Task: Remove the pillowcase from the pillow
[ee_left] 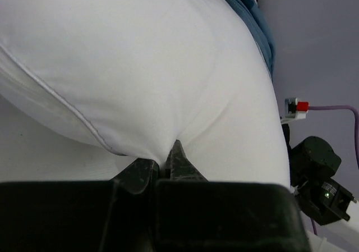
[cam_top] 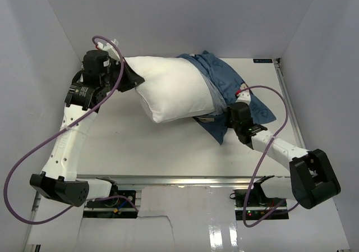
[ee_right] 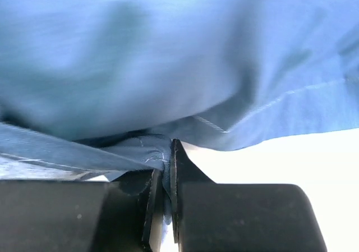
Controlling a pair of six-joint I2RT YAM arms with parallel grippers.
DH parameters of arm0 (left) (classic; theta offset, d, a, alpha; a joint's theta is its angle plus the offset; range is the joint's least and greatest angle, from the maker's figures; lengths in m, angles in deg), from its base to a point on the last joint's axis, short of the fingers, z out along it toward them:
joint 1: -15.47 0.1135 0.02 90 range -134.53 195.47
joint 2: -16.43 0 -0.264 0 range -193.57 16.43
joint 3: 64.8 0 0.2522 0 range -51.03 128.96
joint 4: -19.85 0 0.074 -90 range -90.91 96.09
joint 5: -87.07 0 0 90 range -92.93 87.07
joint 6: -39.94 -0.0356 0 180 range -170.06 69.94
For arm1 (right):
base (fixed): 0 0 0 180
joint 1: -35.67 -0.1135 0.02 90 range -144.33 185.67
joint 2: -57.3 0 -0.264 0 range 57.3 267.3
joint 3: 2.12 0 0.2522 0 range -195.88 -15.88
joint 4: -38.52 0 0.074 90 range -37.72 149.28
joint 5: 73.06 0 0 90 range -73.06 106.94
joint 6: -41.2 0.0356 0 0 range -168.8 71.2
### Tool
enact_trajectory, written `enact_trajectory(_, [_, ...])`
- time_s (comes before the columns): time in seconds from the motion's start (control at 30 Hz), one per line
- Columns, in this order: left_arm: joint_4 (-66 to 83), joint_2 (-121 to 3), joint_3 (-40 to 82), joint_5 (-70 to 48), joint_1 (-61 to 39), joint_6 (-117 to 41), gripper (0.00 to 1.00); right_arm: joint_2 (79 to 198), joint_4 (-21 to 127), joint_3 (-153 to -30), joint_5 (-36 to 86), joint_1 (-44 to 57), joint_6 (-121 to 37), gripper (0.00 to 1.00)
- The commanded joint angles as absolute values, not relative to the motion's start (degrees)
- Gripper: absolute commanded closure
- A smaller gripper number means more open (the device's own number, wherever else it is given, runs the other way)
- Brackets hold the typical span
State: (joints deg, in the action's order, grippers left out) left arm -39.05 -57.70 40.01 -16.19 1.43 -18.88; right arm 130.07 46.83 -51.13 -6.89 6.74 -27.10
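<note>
The white pillow (cam_top: 168, 92) lies across the middle of the table, most of it bare. The blue pillowcase (cam_top: 224, 83) is bunched over its right end and trails onto the table (cam_top: 157, 151). My left gripper (cam_top: 133, 79) is shut on the pillow's left end; in the left wrist view the pillow (ee_left: 168, 67) fabric is pinched between the fingers (ee_left: 179, 159). My right gripper (cam_top: 230, 116) is shut on the pillowcase's near edge; in the right wrist view the blue pillowcase (ee_right: 168, 55) fabric is clamped between the fingers (ee_right: 178, 165).
White walls enclose the table at the back, left (cam_top: 39, 67) and right. Purple cables loop from both arms. The right arm's base (cam_top: 244, 197) sits at the near right edge.
</note>
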Motion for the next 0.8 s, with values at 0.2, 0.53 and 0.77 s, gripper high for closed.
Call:
enact_trajectory(0.2, [-37.1,-52.4,42.0,-18.7,3.7,-22.7,1.00,138.7,41.5,-52.3,6.9,26.1,-25.6,0.92])
enact_trajectory(0.53, [-20.3,-42.7,18.5,-42.1,3.8,-21.2,1.00,123.9,46.5,-50.8,22.3,26.0,-30.9,0.46])
enact_trajectory(0.77, [-15.7,-31.0,1.3,-41.2,3.3,-17.8,1.00,107.1,62.4,-64.9,32.7,24.4,-35.2,0.08])
